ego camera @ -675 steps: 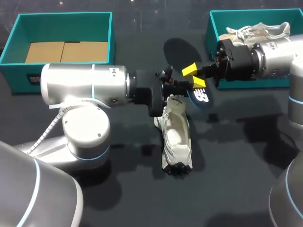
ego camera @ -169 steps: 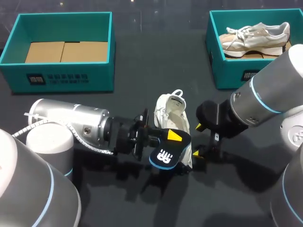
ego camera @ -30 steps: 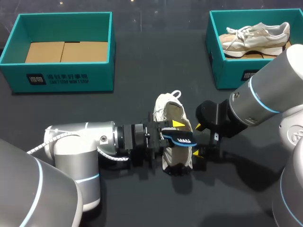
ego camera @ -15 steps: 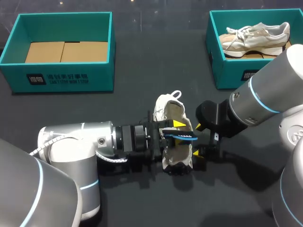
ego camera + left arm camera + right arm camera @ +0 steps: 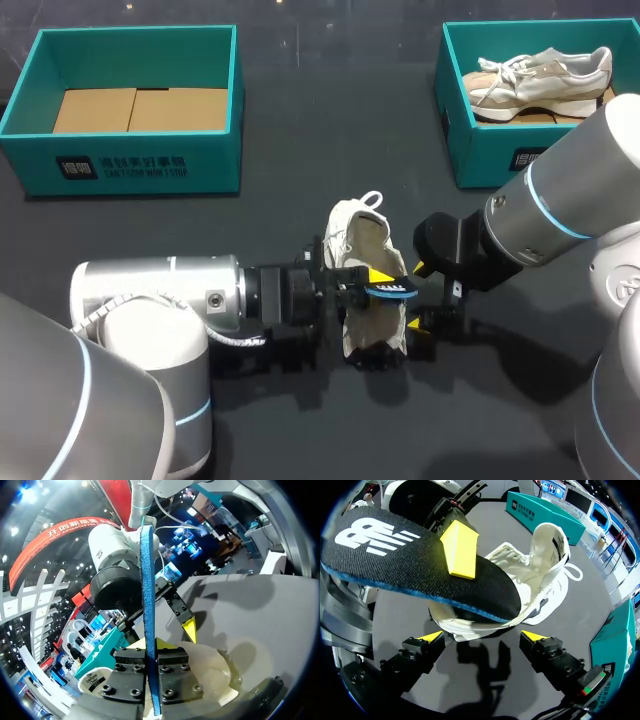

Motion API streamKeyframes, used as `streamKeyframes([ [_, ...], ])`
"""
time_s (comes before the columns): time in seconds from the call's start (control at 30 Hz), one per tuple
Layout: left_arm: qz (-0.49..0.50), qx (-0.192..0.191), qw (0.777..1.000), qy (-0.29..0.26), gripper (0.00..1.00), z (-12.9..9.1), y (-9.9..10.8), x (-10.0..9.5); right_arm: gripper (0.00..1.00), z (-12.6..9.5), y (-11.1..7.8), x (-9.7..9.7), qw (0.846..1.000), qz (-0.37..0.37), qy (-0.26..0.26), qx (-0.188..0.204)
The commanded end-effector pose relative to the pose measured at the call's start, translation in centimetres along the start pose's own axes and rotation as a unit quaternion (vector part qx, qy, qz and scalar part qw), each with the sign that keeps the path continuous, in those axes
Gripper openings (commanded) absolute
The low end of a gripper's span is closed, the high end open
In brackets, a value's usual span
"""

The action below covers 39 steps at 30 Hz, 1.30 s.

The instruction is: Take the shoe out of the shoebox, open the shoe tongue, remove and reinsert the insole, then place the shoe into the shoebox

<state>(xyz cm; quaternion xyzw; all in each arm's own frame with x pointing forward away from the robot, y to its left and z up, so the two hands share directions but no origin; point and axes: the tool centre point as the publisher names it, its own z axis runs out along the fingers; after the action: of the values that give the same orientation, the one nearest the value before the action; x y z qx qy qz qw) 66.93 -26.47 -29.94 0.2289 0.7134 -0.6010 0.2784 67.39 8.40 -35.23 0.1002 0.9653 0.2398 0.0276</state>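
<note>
- well, the left box [image 5: 140, 165], teal and open-topped, sits at the far left of the surface [image 5: 480, 420]; inside it only flat brown cardboard [image 5: 135, 108] lines the bottom.
- the right box [image 5: 480, 150], the same teal, sits at the far right and holds a second shoe [image 5: 545, 72], beige and white, lying on its side with its laces showing.
- the shoe [image 5: 368, 262] of the task is in neither box: it stands on the surface between them, nearer the robot, with its toe pointing away and its heel toward the robot.
- the left end effector [image 5: 378, 282] comes in from the left and is pinching the insole [image 5: 392, 290]; the left wrist view shows the insole's blue edge [image 5: 147, 605] clamped between the two finger blocks.
- in the right wrist view the insole [image 5: 420, 575] hangs black side up over the back of the shoe [image 5: 540, 575], one yellow fingertip [image 5: 461, 549] pressed on top; whether its end touches the shoe's opening i cannot tell.
- the right end effector [image 5: 417, 296] is just beside the shoe on its right, low near the surface, its fingers spread wide and holding nothing; its own view [image 5: 483, 636] shows both tips apart, with the shoe ahead of them.
</note>
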Motion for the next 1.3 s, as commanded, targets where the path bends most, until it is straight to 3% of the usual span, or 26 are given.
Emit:
streamKeyframes([
  [0.03, 0.002, -0.004, 1.000, 0.007, 0.00, 0.4, 1.1, 0.1, 1.00, 0.0, -0.1, 0.1, 1.000, 0.000, -0.001, -0.001],
  [0.7, -0.006, -0.049, 0.999, 0.006, 0.00, 0.9, 5.7, 0.2, 1.00, 0.0, -0.1, 0.1, 1.000, 0.000, -0.001, -0.001],
  [0.93, -0.021, -0.029, 0.999, 0.001, 0.00, 0.4, 4.7, 0.1, 1.00, 0.0, -0.1, 0.1, 1.000, 0.000, -0.001, -0.001],
  [1.03, -0.027, -0.013, 1.000, 0.001, 0.13, 0.2, 3.9, 0.0, 1.00, 0.0, -0.1, 0.1, 1.000, 0.000, -0.001, -0.001],
  [1.3, -0.017, 0.001, 1.000, 0.005, 0.25, -0.1, 1.9, -0.2, 1.00, 0.0, -0.1, 0.1, 1.000, 0.000, -0.001, -0.001],
])
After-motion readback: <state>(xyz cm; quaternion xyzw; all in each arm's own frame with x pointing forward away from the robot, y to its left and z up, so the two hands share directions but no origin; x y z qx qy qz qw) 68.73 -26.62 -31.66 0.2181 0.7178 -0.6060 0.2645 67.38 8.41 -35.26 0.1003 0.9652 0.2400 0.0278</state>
